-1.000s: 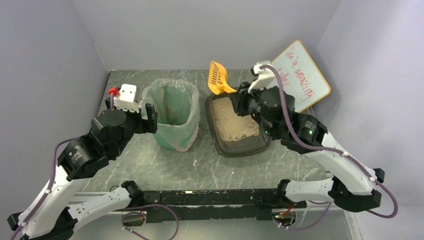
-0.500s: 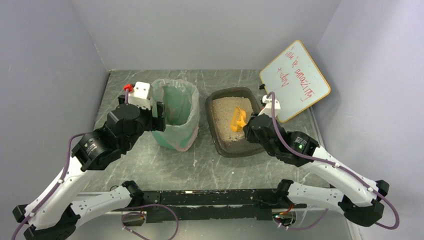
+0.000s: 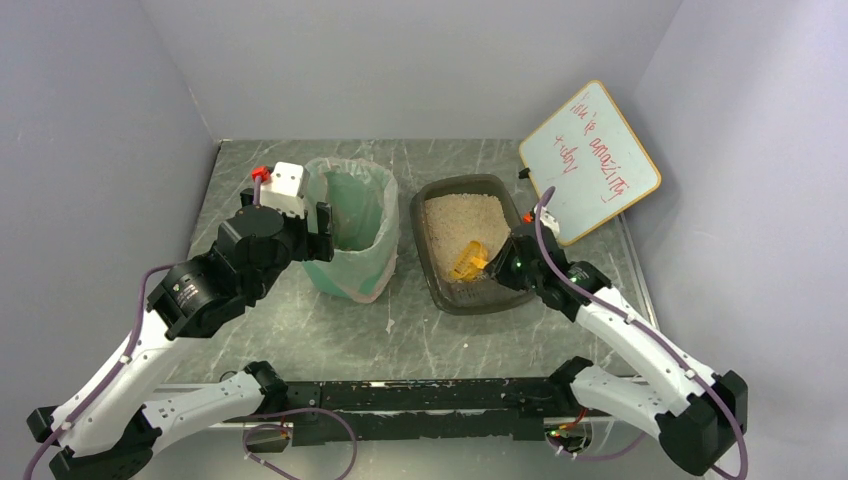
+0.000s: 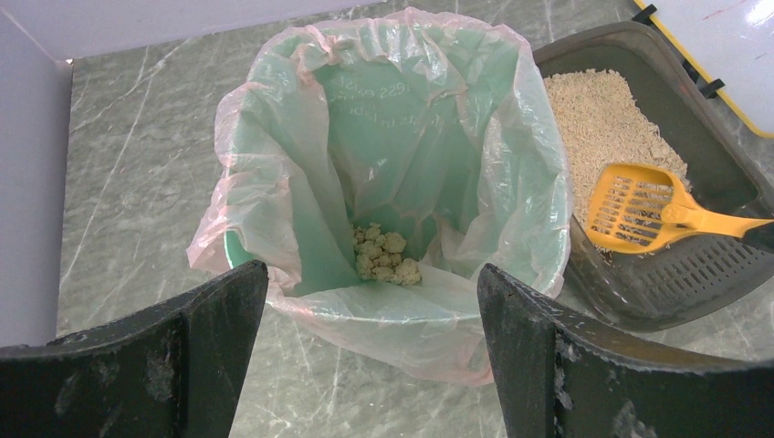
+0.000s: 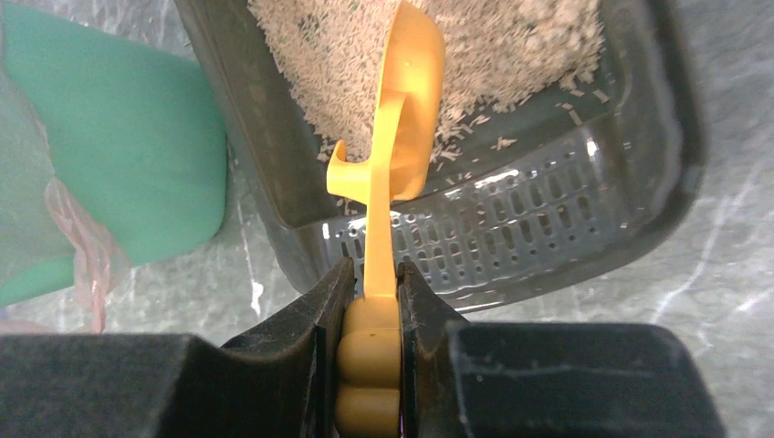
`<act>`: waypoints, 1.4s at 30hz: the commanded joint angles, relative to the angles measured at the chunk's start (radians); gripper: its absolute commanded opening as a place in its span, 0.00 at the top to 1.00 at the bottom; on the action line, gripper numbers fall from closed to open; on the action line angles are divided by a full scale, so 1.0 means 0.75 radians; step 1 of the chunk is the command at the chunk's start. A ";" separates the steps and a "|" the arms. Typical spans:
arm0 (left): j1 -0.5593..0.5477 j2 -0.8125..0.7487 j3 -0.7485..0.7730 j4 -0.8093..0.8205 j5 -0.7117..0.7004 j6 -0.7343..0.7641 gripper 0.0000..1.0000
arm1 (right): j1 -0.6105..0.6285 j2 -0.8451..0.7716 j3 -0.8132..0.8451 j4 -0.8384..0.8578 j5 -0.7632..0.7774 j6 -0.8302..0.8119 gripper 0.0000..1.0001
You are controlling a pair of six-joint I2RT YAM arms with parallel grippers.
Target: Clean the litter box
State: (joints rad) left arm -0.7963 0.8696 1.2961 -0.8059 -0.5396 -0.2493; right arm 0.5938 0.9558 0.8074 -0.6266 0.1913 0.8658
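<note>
litter box [image 3: 470,298]: shallow dark grey tray standing on the counter [image 3: 300,320], just right of the bin [image 3: 345,272], its long side running away from the arm bases
litter [image 3: 455,220]: beige grains piled over the far and middle part of the tray; the near end shows a bare slotted floor with a few stray grains
scoop [image 3: 468,260]: orange and slotted, its head resting on the near edge of the litter, its handle reaching out over the tray's near right side
right hand [image 5: 372,274]: clamped on the end of the scoop handle, one finger pressed to each side of it, held over the tray's near right side
left hand [image 4: 371,267]: spread wide and holding nothing, held at the left side of the bin and pointed at its mouth (whether it touches the rim I cannot tell)
bin: green, upright, lined with a clear bag [image 4: 402,109] folded out over its rim
clumps [image 4: 383,255]: a small pale lumpy heap at the bottom of the bag
white board [image 3: 590,160]: yellow-edged, red writing on it, leaning just beyond the tray's far right corner
</note>
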 commanded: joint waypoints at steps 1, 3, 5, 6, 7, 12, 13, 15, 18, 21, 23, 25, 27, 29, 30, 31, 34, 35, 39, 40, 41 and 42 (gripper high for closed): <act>-0.006 -0.004 0.014 0.034 -0.015 0.003 0.10 | -0.042 0.044 -0.081 0.175 -0.204 0.096 1.00; -0.005 0.002 0.022 0.030 -0.016 0.005 0.10 | -0.052 0.065 -0.101 0.231 -0.227 0.129 1.00; -0.005 0.004 0.028 0.027 -0.020 0.008 0.10 | -0.055 0.095 -0.115 0.271 -0.232 0.166 1.00; -0.006 0.005 0.031 0.025 -0.022 0.011 0.10 | -0.057 0.111 -0.125 0.306 -0.239 0.190 1.00; -0.006 0.004 0.031 0.026 -0.024 0.010 0.10 | -0.057 0.129 -0.136 0.334 -0.244 0.215 1.00; -0.006 0.005 0.033 0.024 -0.022 0.005 0.10 | -0.057 0.219 -0.186 0.458 -0.166 0.387 1.00; -0.006 0.005 0.036 0.019 -0.022 0.003 0.10 | -0.056 0.230 -0.199 0.483 -0.134 0.420 1.00; -0.005 0.005 0.045 0.011 -0.024 0.002 0.10 | -0.057 0.252 -0.237 0.550 -0.089 0.498 1.00; -0.005 0.004 0.057 -0.002 -0.026 0.003 0.10 | -0.057 0.305 -0.287 0.659 -0.055 0.604 1.00; -0.005 0.008 0.071 -0.016 -0.024 0.000 0.10 | -0.053 0.369 -0.312 0.734 -0.001 0.690 1.00; -0.006 0.009 0.080 -0.024 -0.021 -0.003 0.10 | -0.053 0.412 -0.310 0.762 0.039 0.723 1.00; -0.006 0.011 0.084 -0.031 -0.021 -0.006 0.11 | -0.050 0.446 -0.302 0.781 0.081 0.751 1.00; -0.006 0.009 0.084 -0.038 -0.021 -0.009 0.11 | -0.049 0.472 -0.296 0.809 0.116 0.773 1.00; -0.004 0.007 0.083 -0.037 -0.016 -0.011 0.11 | -0.046 0.504 -0.287 0.831 0.140 0.791 1.00; -0.006 0.009 0.085 -0.040 -0.014 -0.013 0.11 | -0.047 0.524 -0.281 0.873 0.148 0.801 1.00; -0.006 0.012 0.084 -0.040 -0.011 -0.016 0.11 | -0.047 0.540 -0.277 0.892 0.156 0.812 1.00; -0.005 0.015 0.084 -0.043 -0.001 -0.019 0.12 | -0.043 0.600 -0.260 0.952 0.192 0.854 1.00; -0.005 0.018 0.086 -0.044 0.002 -0.021 0.12 | -0.043 0.633 -0.251 0.964 0.205 0.866 1.00; -0.005 0.014 0.088 -0.055 0.013 -0.029 0.13 | -0.040 0.718 -0.217 0.996 0.277 0.929 1.00; -0.005 0.013 0.089 -0.058 0.017 -0.033 0.13 | -0.040 0.738 -0.214 1.013 0.295 0.945 1.00; -0.005 0.014 0.091 -0.065 0.026 -0.031 0.13 | -0.037 0.754 -0.215 1.031 0.312 0.962 1.00; -0.006 0.013 0.093 -0.070 0.036 -0.031 0.14 | -0.037 0.771 -0.215 1.046 0.330 0.980 1.00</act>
State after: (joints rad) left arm -0.7963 0.8825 1.3254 -0.8520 -0.5385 -0.2573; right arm 0.5747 1.4597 0.6456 0.2169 0.2905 1.5440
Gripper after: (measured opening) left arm 0.872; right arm 0.235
